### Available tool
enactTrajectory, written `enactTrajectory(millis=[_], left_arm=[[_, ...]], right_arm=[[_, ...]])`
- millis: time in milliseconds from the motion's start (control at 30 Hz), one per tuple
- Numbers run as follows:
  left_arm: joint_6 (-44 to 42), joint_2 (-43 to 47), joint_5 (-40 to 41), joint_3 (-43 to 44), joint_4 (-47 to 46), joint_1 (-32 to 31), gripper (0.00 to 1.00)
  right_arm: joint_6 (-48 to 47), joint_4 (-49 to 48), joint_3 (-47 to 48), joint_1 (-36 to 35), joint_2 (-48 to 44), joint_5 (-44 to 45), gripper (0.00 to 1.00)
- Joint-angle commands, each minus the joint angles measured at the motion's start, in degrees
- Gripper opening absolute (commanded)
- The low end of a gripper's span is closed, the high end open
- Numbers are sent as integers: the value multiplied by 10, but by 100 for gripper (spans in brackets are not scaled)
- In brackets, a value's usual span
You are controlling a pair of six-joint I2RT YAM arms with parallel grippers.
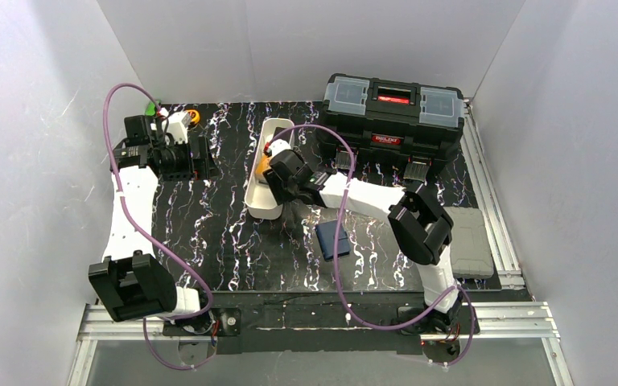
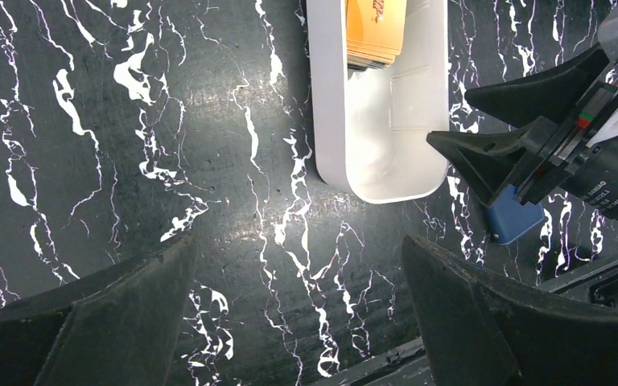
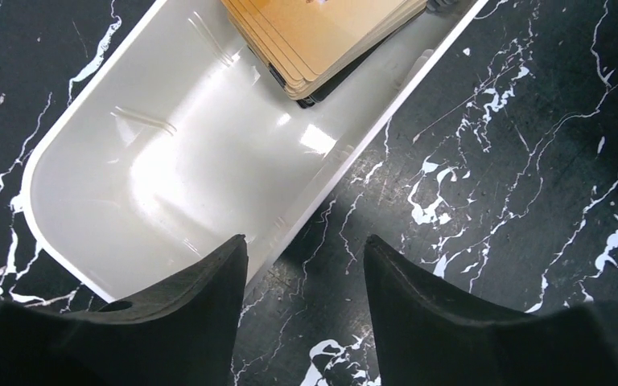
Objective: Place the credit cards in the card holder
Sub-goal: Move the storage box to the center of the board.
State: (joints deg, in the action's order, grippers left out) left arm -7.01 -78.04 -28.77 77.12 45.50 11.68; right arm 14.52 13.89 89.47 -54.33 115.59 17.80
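Note:
The credit cards (image 3: pixel 330 32) are a stack with an orange-yellow card on top and a dark one (image 3: pixel 319 98) under it, lying around the middle of a long white tray (image 3: pixel 161 161). They also show in the left wrist view (image 2: pixel 376 32) and the top view (image 1: pixel 264 165). My right gripper (image 3: pixel 306 245) is open and empty. It hangs low over the tray's near right rim, with one finger over the tray and one over the table. The navy card holder (image 1: pixel 332 240) lies shut on the table, below the right forearm, and also shows in the left wrist view (image 2: pixel 515 221). My left gripper (image 2: pixel 298 265) is open and empty above bare table, left of the tray.
A big black toolbox (image 1: pixel 393 121) stands at the back right. A grey pad (image 1: pixel 468 241) lies at the right edge. A yellow tape measure (image 1: pixel 193 117) and a small green thing (image 1: pixel 151 107) sit at the back left. The right gripper's fingers (image 2: pixel 483 153) are beside the tray (image 2: pixel 382 121).

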Motion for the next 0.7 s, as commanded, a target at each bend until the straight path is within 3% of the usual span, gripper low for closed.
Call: enactTrajectory(millis=[0, 133, 400, 567, 667], left_arm=[[-2, 13, -20, 22, 17, 2, 98], [-5, 15, -22, 19, 18, 2, 98], [-17, 6, -33, 13, 17, 2, 98], [-17, -2, -42, 11, 17, 2, 98], [-19, -3, -45, 9, 17, 2, 98]], right_arm=[[-46, 7, -20, 6, -29, 37, 60], [-60, 6, -43, 20, -52, 62, 48], [-120, -43, -148, 65, -115, 91, 40], [-172, -80, -190, 85, -139, 128, 41], [-178, -58, -169, 98, -136, 159, 58]])
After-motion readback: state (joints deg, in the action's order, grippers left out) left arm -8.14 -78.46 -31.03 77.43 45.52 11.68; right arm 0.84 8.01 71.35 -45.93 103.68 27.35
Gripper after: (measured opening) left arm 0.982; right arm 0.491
